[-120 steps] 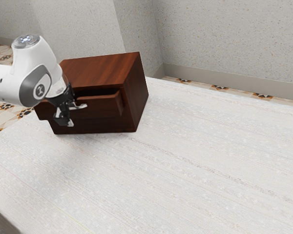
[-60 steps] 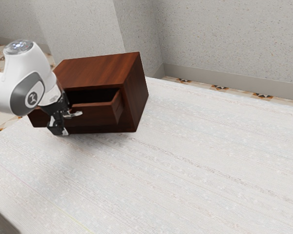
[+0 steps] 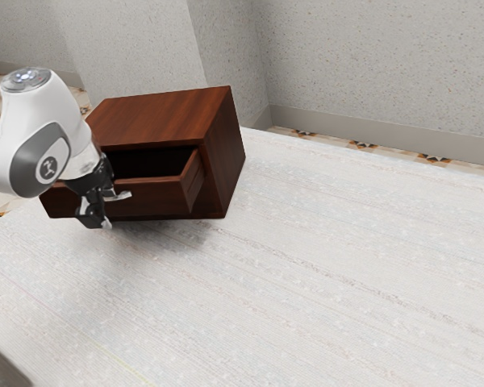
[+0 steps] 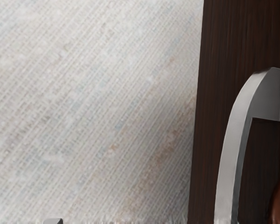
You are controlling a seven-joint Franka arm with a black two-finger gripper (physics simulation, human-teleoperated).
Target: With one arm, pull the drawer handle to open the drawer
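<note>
A dark red-brown wooden cabinet stands at the table's far end toward the exterior view's left. Its drawer is pulled partway out, leaving a dark gap above the drawer front. A silver handle sticks out of the drawer front. My black gripper hangs from the white arm right at that handle and is open. In the wrist view the curved silver handle runs along the dark drawer front, close under my hand.
The pale wood-grain table stretches wide toward the exterior view's right and front. Speckled walls with a baseboard rise behind the table. Patterned floor tiles show past the table's left edge.
My hand has moved toward the exterior view's left with the handle. The drawer has slid further out of the cabinet, and the gap above its front has widened.
</note>
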